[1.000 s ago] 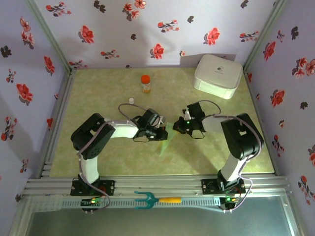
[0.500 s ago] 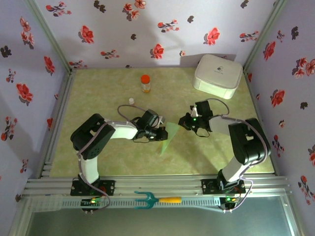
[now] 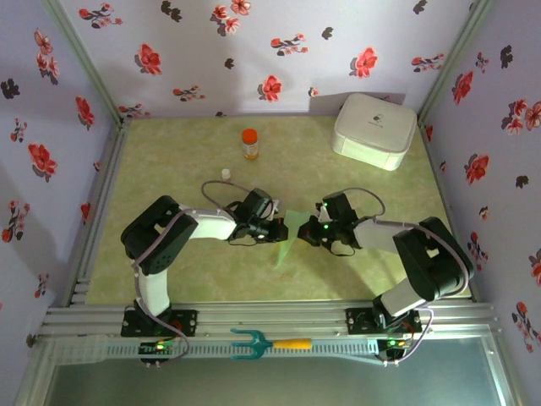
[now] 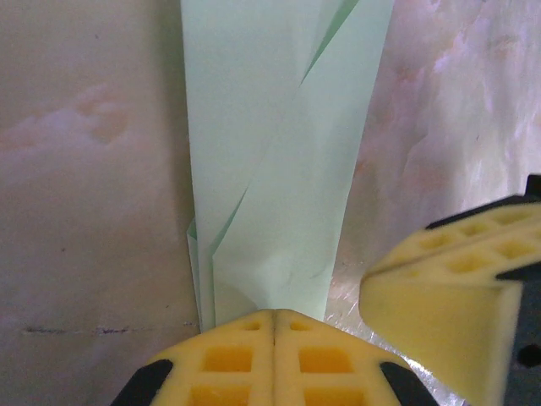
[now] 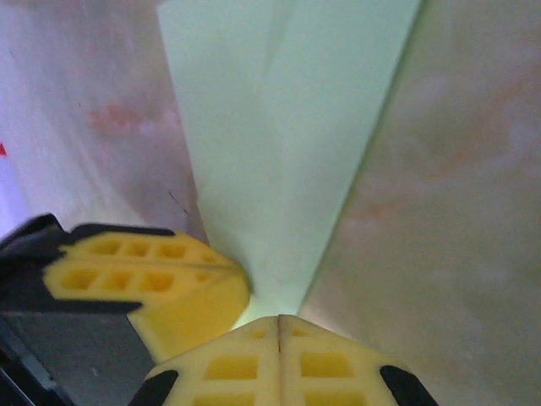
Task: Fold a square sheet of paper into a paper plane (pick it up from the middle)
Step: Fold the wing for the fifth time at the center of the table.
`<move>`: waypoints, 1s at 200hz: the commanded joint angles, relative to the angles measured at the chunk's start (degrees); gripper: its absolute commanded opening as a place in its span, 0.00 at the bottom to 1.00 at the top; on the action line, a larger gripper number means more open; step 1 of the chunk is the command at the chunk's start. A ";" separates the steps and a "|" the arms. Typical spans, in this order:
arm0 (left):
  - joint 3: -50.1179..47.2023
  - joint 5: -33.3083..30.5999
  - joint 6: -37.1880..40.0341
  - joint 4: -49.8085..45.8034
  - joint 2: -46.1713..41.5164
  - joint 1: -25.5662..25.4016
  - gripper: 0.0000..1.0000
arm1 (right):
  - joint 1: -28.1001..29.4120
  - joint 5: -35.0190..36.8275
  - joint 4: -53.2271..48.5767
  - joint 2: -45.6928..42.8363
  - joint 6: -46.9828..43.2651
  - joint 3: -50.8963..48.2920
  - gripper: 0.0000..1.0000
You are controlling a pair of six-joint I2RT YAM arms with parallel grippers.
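The pale green sheet of paper lies on the table as a narrow, creased paper plane, its point toward the near edge. My left gripper is shut, its tips on the paper's left side. My right gripper is shut at the right side, facing the left one. In the left wrist view the folded paper runs away from the shut left gripper, and the right gripper's fingers sit beside it. From the right wrist, the paper meets the shut right gripper, with the left gripper's fingers close by.
A white rounded box stands at the back right. An orange-capped bottle and a small white cap sit behind the arms. A teal fork-shaped tool lies on the front rail. Flowered walls close in three sides.
The right gripper drew back a little to the right, then came forward to the paper's right edge. The left arm stayed put on the paper.
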 commanded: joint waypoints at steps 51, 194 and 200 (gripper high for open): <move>-1.29 -1.35 -0.47 -5.20 0.61 -0.59 0.00 | 2.22 -3.20 7.11 0.50 4.64 -0.85 0.00; -1.43 -1.52 -0.18 -5.30 0.60 -0.60 0.00 | 2.32 1.76 -1.95 -0.33 0.60 1.99 0.00; -1.42 -1.55 -0.21 -5.31 0.65 -0.59 0.00 | 1.93 2.48 -2.98 -0.71 0.00 2.69 0.00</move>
